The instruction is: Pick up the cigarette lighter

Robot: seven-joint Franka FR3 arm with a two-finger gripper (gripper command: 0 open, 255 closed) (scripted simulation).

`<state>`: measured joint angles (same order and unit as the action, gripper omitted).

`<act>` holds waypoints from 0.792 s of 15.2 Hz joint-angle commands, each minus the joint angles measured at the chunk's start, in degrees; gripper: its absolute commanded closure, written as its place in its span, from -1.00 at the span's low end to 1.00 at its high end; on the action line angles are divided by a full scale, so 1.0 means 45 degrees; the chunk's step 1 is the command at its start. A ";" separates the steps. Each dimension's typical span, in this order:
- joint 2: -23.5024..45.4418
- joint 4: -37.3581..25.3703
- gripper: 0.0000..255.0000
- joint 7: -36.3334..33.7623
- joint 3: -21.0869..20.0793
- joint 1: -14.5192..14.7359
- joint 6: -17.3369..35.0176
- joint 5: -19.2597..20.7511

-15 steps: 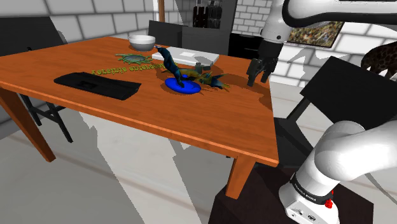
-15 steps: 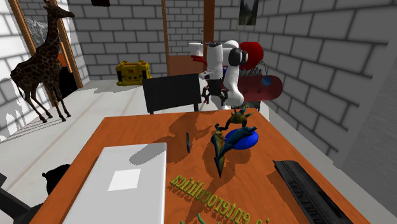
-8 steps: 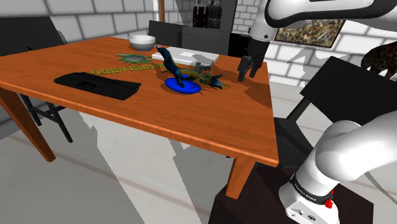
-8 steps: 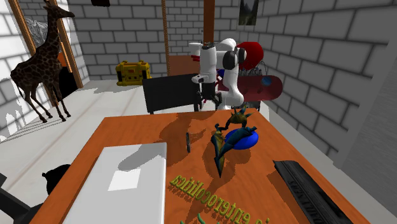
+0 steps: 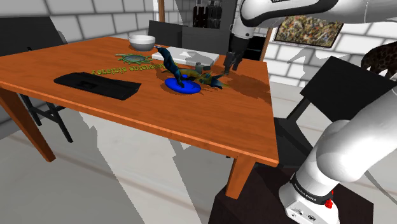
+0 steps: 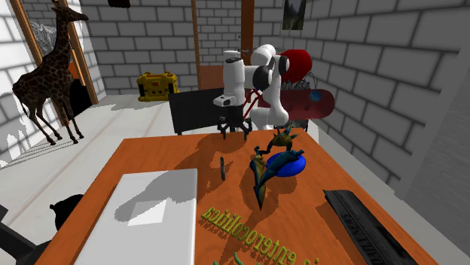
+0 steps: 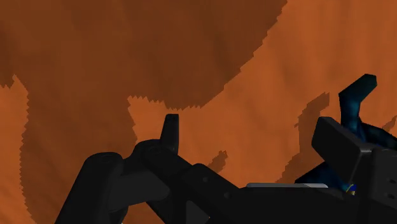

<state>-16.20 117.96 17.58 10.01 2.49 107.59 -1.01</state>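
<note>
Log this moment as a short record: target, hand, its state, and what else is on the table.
target: lighter, standing on the table, not held
arm end: hand above the table's far end in the second exterior view, apart from the lighter
hand state: open, empty
beside target: blue toys, on the second exterior view's right of the lighter
also on table: keyboard, bowl, white slab
task status: lighter not yet grasped

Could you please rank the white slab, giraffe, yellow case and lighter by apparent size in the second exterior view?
1. white slab, nearest the camera, so its lead over the giraffe is unsure
2. giraffe
3. yellow case
4. lighter
</note>
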 commanded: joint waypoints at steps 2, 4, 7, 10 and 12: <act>0.1411 -0.1354 -1.00 0.0994 0.0155 0.0196 0.0248 -0.0275; 0.2360 -0.2334 -1.00 0.1677 0.0249 0.0267 0.0324 -0.0499; 0.3803 -0.3951 -1.00 0.2661 0.0307 0.0301 0.0305 -0.0873; 0.5288 -0.5774 -1.00 0.3572 0.0271 0.0257 0.0116 -0.1254; 0.6210 -0.6989 -1.00 0.4070 0.0203 0.0192 -0.0084 -0.1469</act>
<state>10.07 88.80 34.49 10.98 3.56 107.59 -7.17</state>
